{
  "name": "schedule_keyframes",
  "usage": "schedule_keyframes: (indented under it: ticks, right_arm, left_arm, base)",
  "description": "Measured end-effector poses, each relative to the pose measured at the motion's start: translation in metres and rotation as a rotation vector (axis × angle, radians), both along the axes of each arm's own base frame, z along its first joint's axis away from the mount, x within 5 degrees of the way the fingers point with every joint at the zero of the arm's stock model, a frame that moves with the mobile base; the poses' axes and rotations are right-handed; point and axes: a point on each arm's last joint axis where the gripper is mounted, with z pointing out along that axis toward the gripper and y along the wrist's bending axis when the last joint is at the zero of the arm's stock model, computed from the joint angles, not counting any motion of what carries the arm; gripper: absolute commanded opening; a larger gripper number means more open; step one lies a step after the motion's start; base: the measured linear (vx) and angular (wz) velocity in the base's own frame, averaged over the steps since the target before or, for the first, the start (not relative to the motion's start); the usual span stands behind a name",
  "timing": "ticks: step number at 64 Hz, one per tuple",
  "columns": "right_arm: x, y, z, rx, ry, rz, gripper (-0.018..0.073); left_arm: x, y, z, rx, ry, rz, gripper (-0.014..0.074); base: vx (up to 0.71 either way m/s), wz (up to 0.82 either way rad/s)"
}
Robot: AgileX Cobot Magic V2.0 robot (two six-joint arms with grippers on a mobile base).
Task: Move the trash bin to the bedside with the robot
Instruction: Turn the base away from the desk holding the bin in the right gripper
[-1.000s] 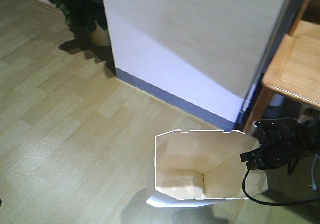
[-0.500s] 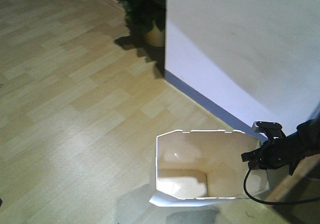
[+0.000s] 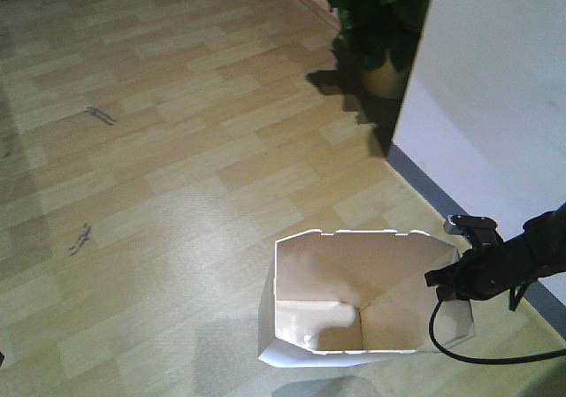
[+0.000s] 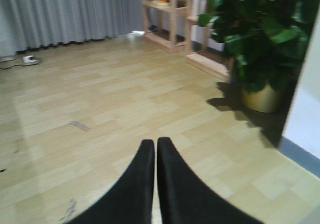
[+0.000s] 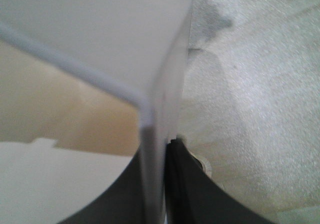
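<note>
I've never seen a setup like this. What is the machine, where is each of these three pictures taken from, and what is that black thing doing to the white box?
It is a wheeled robot with two thin black arms, each ending in small jaws. The wide picture looks forward and down from the robot's body. The white box is a trash bin, open at the top and beige inside. The right gripper has its jaws pinched on the bin's right wall. The right arm's own camera shows that wall edge-on between the jaws. The left arm's camera shows the left gripper, shut and holding nothing, above a wooden floor, with a potted plant, shelves and curtains beyond. No bed is in sight.
</note>
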Motion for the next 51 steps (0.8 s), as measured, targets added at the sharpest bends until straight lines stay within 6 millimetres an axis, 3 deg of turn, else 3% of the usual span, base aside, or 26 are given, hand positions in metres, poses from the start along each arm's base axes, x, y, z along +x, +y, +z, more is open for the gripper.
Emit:
schedule_keyframes:
  ticks: [51]
  right_arm:
    - [-0.0001, 0.0005, 0.0002, 0.006, 0.000, 0.001, -0.0005]
  left_arm:
    - [0.0000, 0.0000, 0.0000, 0.000, 0.000, 0.000, -0.0006]
  base:
    - [0.14, 0.38]
